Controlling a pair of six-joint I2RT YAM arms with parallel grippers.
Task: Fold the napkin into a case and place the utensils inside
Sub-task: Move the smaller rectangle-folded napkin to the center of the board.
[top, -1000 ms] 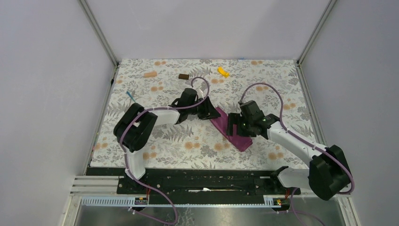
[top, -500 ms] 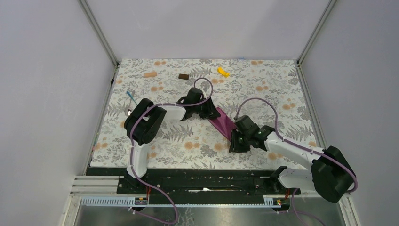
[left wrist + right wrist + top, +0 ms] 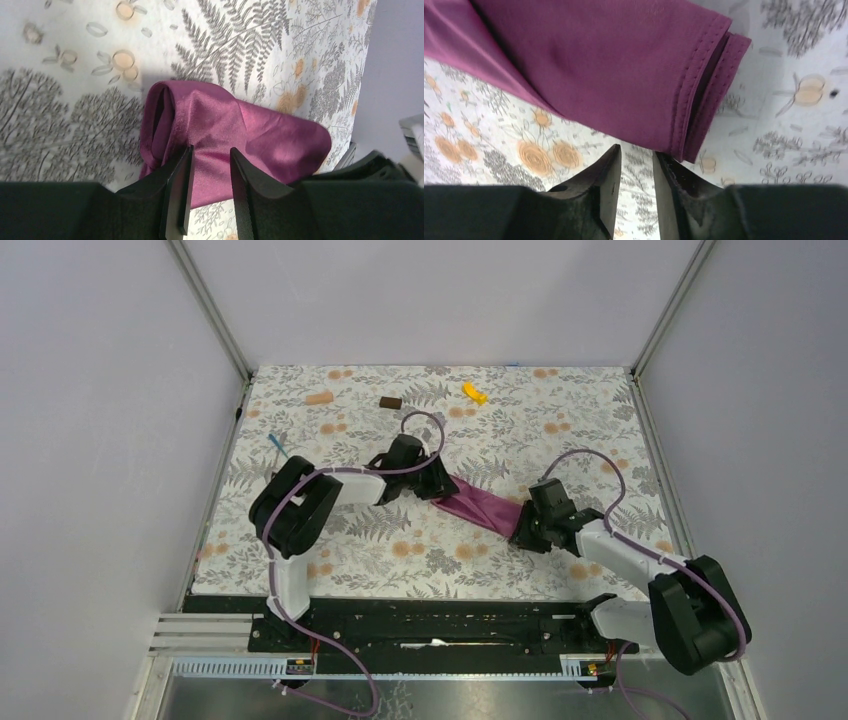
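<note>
The plum napkin (image 3: pixel 485 506) lies as a folded strip between my two grippers on the floral table covering. My left gripper (image 3: pixel 437 490) is at its upper left end. In the left wrist view that gripper (image 3: pixel 211 149) has its fingertips pressed into the napkin (image 3: pixel 260 135), slightly apart, and the cloth bulges to the left. My right gripper (image 3: pixel 522 525) is at the lower right end. Its jaws (image 3: pixel 636 149) stand apart over bare covering, just short of the napkin's stitched corner (image 3: pixel 704 100). One bluish-handled utensil (image 3: pixel 279 446) lies far left.
A yellow piece (image 3: pixel 474 392), a brown block (image 3: pixel 390 402) and a tan piece (image 3: pixel 319 398) lie near the back edge. Grey walls with metal posts enclose the table on three sides. The black base rail (image 3: pixel 430 625) runs along the near edge.
The right gripper swept down and then right along the napkin, closing and parting again. The napkin swung from a steep diagonal to a flatter, stretched strip. The left gripper stayed at its upper end.
</note>
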